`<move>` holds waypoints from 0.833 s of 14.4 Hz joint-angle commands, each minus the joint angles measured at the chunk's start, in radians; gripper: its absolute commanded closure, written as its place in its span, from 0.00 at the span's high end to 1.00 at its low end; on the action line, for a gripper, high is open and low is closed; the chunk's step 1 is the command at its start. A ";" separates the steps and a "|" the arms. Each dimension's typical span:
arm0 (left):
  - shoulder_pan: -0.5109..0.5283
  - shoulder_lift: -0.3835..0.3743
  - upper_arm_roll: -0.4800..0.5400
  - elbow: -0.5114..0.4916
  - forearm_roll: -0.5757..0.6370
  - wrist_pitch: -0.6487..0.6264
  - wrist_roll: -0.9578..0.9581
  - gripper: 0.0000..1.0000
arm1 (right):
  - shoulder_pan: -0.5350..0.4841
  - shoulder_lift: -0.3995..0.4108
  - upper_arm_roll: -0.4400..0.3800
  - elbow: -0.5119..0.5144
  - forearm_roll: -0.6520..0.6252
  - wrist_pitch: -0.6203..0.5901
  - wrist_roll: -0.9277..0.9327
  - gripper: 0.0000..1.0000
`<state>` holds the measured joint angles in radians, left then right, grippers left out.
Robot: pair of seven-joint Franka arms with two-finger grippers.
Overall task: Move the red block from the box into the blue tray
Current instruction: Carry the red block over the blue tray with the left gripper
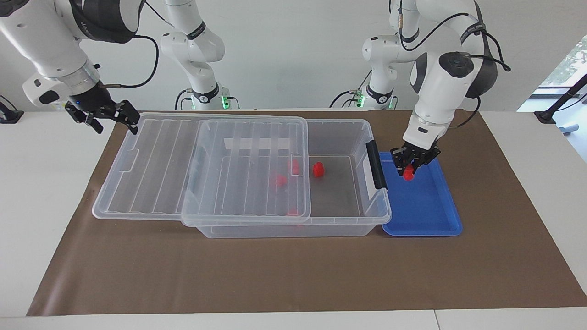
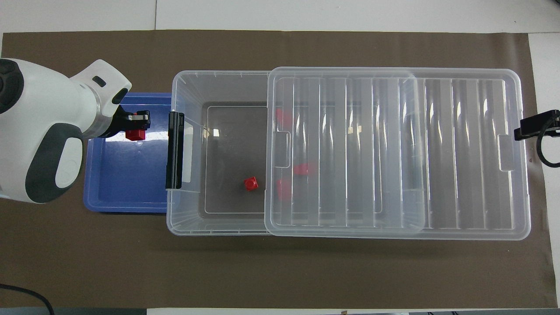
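Observation:
My left gripper [image 1: 409, 167] is shut on a small red block [image 1: 408, 173] and hangs just above the blue tray [image 1: 426, 206], over about the middle of the tray. From overhead the held red block [image 2: 135, 134] shows at the left gripper's [image 2: 137, 127] tips over the blue tray [image 2: 122, 183]. The clear box [image 1: 348, 124] stands beside the tray, its lid [image 1: 156, 165] slid partway off toward the right arm's end. A loose red block [image 1: 318, 169] lies in the box's uncovered part; more show through the lid. My right gripper [image 1: 103, 117] hangs open past the lid's outer end.
A black latch [image 1: 376, 171] sits on the box wall next to the tray. Brown paper [image 1: 275, 275] covers the table. The right gripper [image 2: 536, 126] appears at the overhead view's edge. The loose block [image 2: 251, 183] lies near the lid's edge [image 2: 267, 175].

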<state>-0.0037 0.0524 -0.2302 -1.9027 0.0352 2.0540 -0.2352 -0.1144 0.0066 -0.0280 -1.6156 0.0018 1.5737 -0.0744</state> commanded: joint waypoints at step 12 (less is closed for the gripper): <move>0.143 0.173 -0.001 -0.214 -0.026 0.402 0.303 0.00 | -0.205 0.022 0.003 -0.208 0.003 0.278 -0.234 0.00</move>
<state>0.1262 0.2157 -0.2285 -2.0907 0.0316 2.4140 0.0122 -0.3088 0.0150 -0.0354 -1.8076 0.0009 1.8140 -0.2844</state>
